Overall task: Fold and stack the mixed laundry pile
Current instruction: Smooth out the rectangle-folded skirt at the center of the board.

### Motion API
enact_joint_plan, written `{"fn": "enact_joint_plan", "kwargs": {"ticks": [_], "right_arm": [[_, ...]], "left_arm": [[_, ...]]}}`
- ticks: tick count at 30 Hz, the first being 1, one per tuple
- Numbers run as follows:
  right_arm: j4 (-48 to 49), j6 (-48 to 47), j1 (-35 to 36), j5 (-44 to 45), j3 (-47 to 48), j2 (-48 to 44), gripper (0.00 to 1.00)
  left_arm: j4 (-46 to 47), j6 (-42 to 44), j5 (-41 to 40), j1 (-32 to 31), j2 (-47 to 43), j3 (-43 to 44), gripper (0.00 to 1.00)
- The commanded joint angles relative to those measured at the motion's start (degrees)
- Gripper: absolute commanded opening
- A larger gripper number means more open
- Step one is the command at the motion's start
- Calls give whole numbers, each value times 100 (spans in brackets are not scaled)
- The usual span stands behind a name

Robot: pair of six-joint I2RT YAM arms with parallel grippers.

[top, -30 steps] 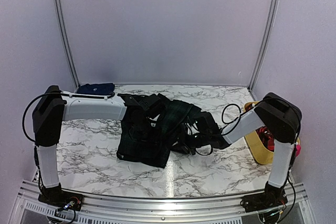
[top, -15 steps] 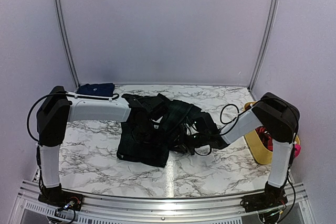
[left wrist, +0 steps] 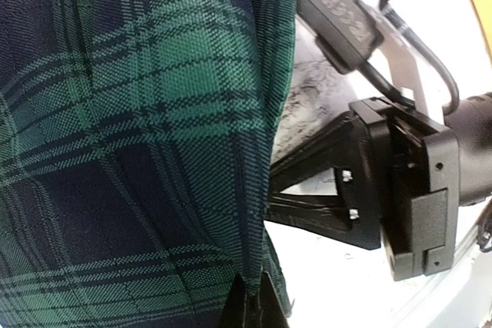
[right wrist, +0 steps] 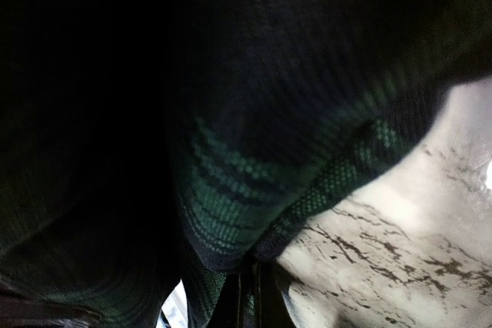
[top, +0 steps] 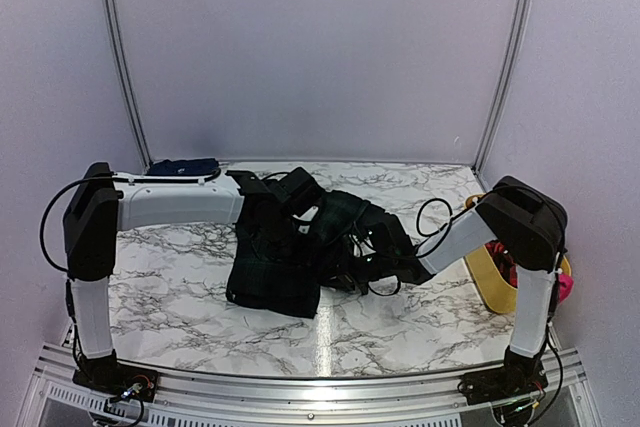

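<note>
A dark green-and-navy plaid garment [top: 285, 267] lies bunched in the middle of the marble table. My left gripper [top: 300, 209] is shut on its right part and holds the cloth [left wrist: 138, 128] pinched between its fingertips. My right gripper [top: 362, 259] is shut on the garment's right edge [right wrist: 254, 190] low over the table. A folded navy-blue cloth [top: 183, 168] lies at the back left. A red-and-black piece [top: 510, 269] and a small pink piece [top: 567, 285] sit in the yellow tub.
The yellow plastic tub [top: 492, 287] stands at the table's right edge beside my right arm. The right gripper's black body and cable [left wrist: 400, 190] show close in the left wrist view. Marble table [top: 160, 287] surface shows to the left and front.
My left gripper has moved a little up and to the right with the plaid cloth, drawing its right part higher. My right gripper has closed on its edge.
</note>
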Motion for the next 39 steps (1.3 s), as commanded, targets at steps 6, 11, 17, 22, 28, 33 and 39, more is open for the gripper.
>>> {"fn": "enact_joint_plan", "kwargs": {"ticks": [6, 11, 17, 22, 28, 33, 39], "right_arm": [[-36, 157, 73, 152, -123, 105, 0], [-418, 71, 18, 286, -320, -362, 22], [-1904, -751, -378, 688, -467, -1359, 47], [-2307, -1476, -1132, 1005, -145, -1909, 48], [-2684, -1877, -1700, 795, 1199, -1116, 48], [-3170, -2044, -1756, 756, 2142, -353, 53], [-3596, -2146, -1749, 840, 2946, 444, 53]], "left_arm": [[1301, -249, 1044, -47, 73, -590, 0], [1894, -419, 1141, 44, 163, -1217, 0], [2505, -327, 1633, 96, 315, -1738, 0], [2537, -215, 1653, 80, 402, -1829, 0], [2529, -270, 1610, 72, 512, -1902, 0], [2516, -281, 1472, 71, 477, -1947, 0], [2422, -237, 1323, 71, 441, -1938, 0]]}}
